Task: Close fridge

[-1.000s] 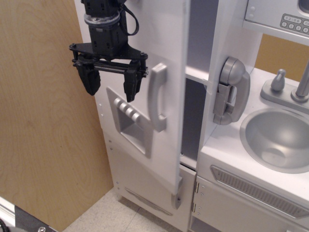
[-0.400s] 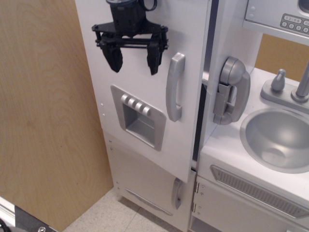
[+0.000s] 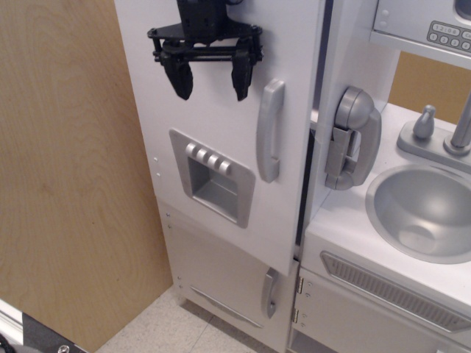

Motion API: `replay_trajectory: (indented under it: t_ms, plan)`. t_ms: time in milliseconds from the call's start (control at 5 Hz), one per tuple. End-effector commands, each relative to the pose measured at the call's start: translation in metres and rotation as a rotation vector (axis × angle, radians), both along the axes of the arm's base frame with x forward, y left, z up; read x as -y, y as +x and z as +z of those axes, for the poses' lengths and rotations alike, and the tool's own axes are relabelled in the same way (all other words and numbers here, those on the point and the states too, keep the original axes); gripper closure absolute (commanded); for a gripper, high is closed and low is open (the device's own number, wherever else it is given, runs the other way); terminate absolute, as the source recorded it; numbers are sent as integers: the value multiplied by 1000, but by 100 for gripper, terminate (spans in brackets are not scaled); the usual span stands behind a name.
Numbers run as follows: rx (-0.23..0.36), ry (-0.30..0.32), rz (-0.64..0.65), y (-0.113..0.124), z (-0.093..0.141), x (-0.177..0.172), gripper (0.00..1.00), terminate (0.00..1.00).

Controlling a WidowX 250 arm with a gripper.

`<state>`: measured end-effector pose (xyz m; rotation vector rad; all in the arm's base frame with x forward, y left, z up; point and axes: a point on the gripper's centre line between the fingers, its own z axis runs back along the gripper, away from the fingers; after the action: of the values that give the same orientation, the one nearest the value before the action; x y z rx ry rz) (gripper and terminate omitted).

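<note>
Your pincer (image 3: 207, 79): released, before the fridge door (image 3: 221, 125). Beside it: grey handle (image 3: 269, 130), toy phone (image 3: 352, 138), sink (image 3: 427, 212).

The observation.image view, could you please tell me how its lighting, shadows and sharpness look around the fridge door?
In the observation.image view, lighting is soft and even, with no harsh glare on the white fridge door; the open pincer looks crisp, without motion blur; the dark gap along the door's right edge sits in shadow, so the interior is unreadable; the sink basin shows only a mild sheen.
</note>
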<state>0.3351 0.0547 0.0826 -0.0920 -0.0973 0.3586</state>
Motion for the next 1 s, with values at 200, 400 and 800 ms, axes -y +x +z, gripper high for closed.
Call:
replay_trajectory:
  t_ms: [200, 400, 800]
  plan:
    - [70, 10, 29, 14, 24, -9, 0, 0]
    - [73, 31, 4, 0, 24, -6, 0, 0]
    - [85, 20, 26, 7, 27, -8, 0, 0]
